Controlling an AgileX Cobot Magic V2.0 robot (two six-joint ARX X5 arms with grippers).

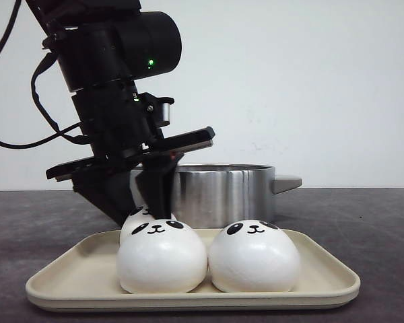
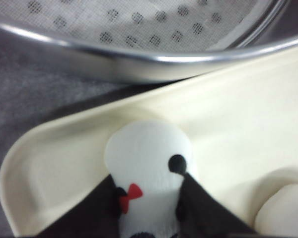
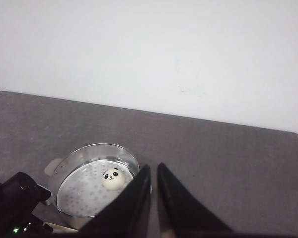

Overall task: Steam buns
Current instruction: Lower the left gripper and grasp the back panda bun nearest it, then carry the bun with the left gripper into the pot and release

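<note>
Left hand tilted down, gripping bun

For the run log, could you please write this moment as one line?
left gripper: fingers around rear-left bun on tray | right gripper: raised, nearly shut, empty | steamer pot: one bun inside | two front buns on tray

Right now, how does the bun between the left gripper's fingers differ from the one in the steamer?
The gripped bun sits on the cream tray, flanked by the left gripper; the steamer bun lies free on the perforated steamer floor. Only the gripped bun shows a red bow. Both are white panda buns.
</note>
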